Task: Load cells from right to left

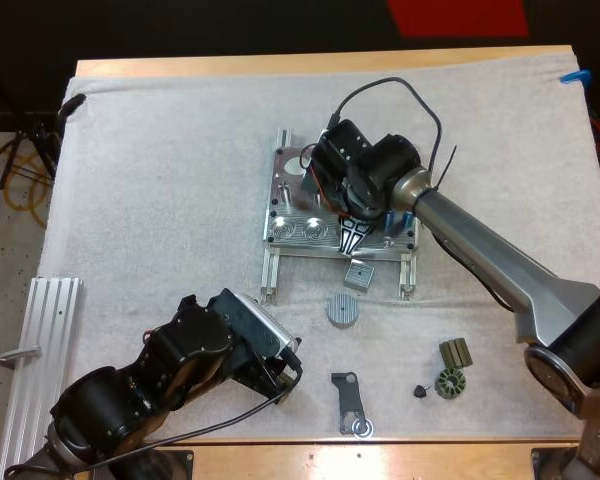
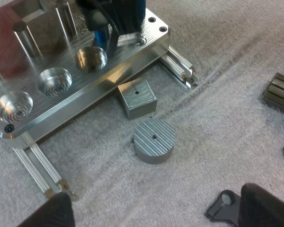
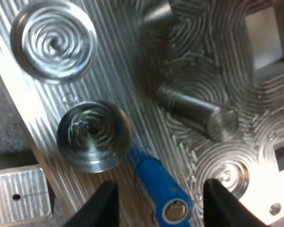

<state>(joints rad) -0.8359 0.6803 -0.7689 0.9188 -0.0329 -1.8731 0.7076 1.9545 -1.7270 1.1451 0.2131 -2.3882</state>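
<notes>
The metal fixture (image 1: pixel 302 190) lies mid-mat, with a row of round pockets along its near block. My right gripper (image 1: pixel 352 236) hangs over that block's right end. Its fingers (image 3: pixel 103 204) stand apart on either side of a blue cell (image 3: pixel 160 189), which leans next to an empty pocket (image 3: pixel 92 135). Narrow gaps show on both sides of the cell. From the left wrist view the same cell (image 2: pixel 102 35) shows under the right gripper, beside three empty pockets (image 2: pixel 56 81). More blue cells (image 1: pixel 399 218) stand at the fixture's right end. My left gripper (image 1: pixel 280 375) (image 2: pixel 156 217) is open above the mat.
A grey metal cube (image 1: pixel 359 274) and a ribbed round disc (image 1: pixel 343 309) lie just in front of the fixture. A black bracket (image 1: pixel 352 402), a small black knob (image 1: pixel 420 391) and two stator parts (image 1: pixel 450 370) sit near the front edge. A slotted aluminium rail (image 1: pixel 42 350) lies front left.
</notes>
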